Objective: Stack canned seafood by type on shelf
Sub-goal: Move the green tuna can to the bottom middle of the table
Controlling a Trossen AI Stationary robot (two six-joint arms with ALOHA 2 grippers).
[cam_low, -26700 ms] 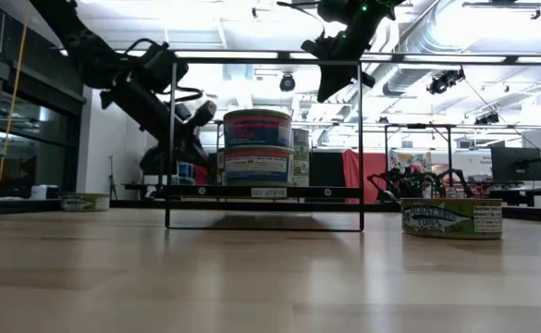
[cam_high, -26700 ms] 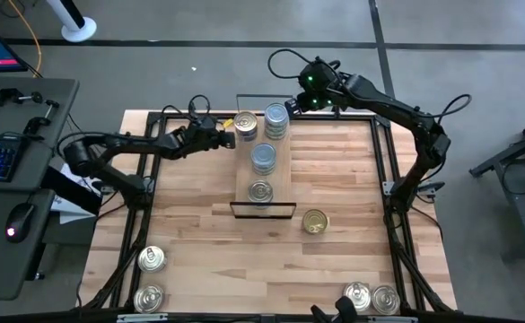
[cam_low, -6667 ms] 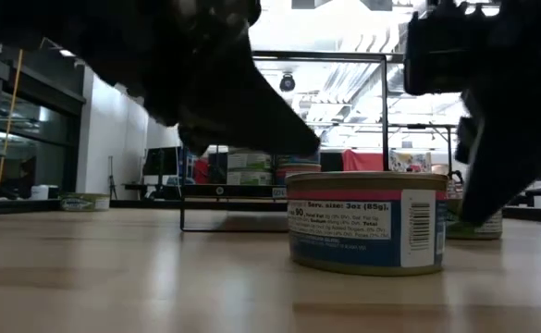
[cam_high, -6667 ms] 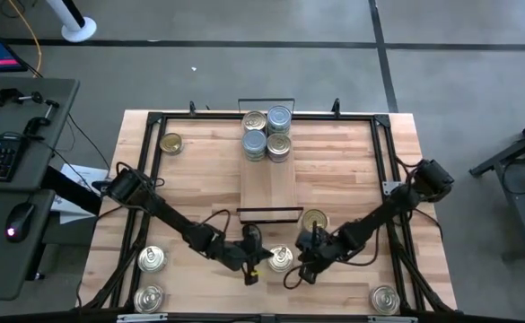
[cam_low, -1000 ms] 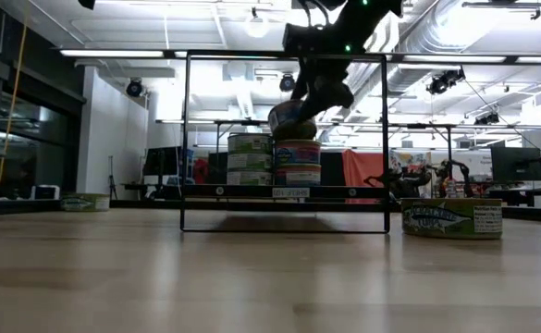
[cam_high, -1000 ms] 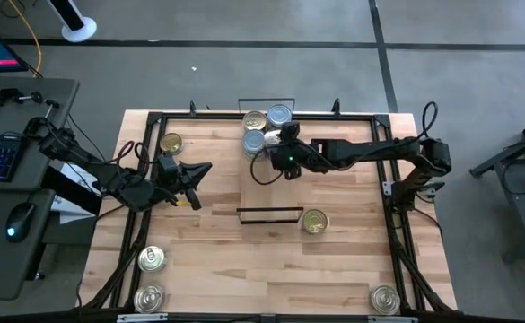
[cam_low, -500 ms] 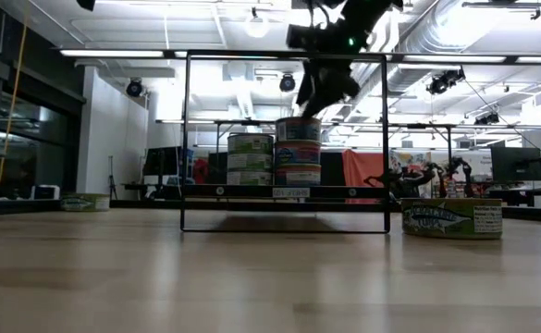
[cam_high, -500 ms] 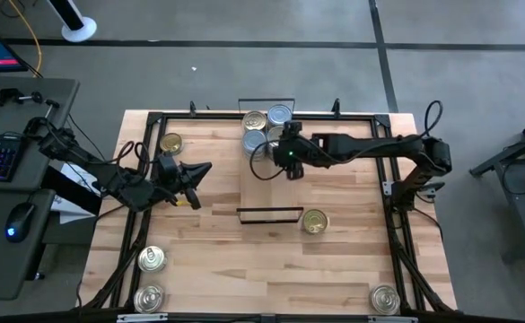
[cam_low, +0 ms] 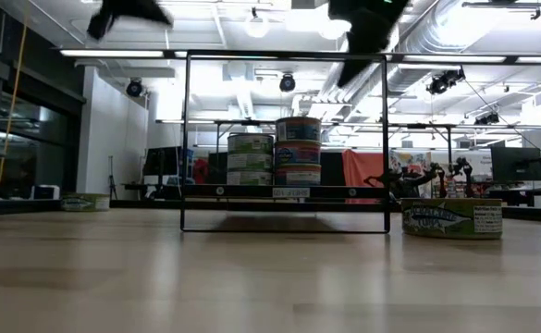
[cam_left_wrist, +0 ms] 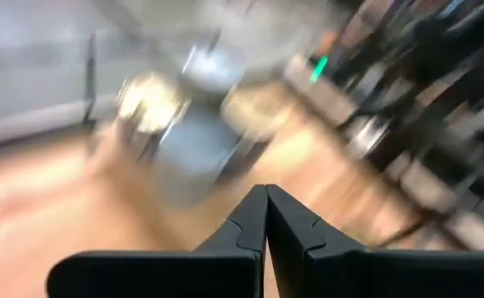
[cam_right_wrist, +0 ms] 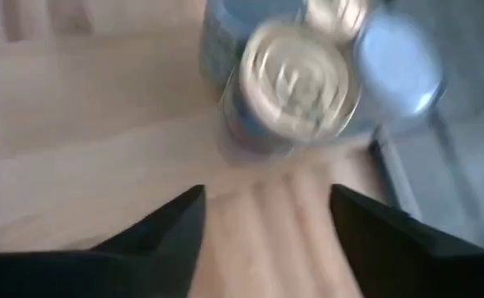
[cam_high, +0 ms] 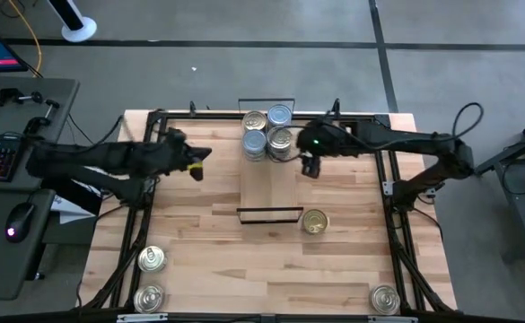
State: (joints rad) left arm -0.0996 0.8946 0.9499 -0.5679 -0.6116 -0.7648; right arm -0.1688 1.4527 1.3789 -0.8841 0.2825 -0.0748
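The shelf [cam_high: 266, 190] lies mid-table with black wire frames at its short ends. Several tins stand stacked at its far end [cam_high: 268, 131]. In the low view a taller blue-labelled stack [cam_low: 298, 151] stands beside a lower green-labelled one [cam_low: 250, 159]. My right gripper [cam_high: 308, 169] hangs open above the shelf's right edge, just near of the stacks [cam_right_wrist: 295, 79], with nothing between its fingers. My left gripper [cam_high: 199, 164] is shut and empty, raised to the left of the shelf. A gold-topped tin [cam_high: 315, 221] rests flat on the table by the shelf's near end.
Two tins [cam_high: 152, 259] [cam_high: 149, 297] rest at the near left corner, one [cam_high: 384, 298] at the near right. Another tin [cam_low: 85, 201] shows at the far left in the low view; my left arm covers it from above. Black frame rails [cam_high: 389, 184] run along the table's sides.
My right gripper has set a blue-labelled tin on top of the taller stack and let go. It has then drawn back from the stack, rolling as it went. My left arm has risen, staying shut.
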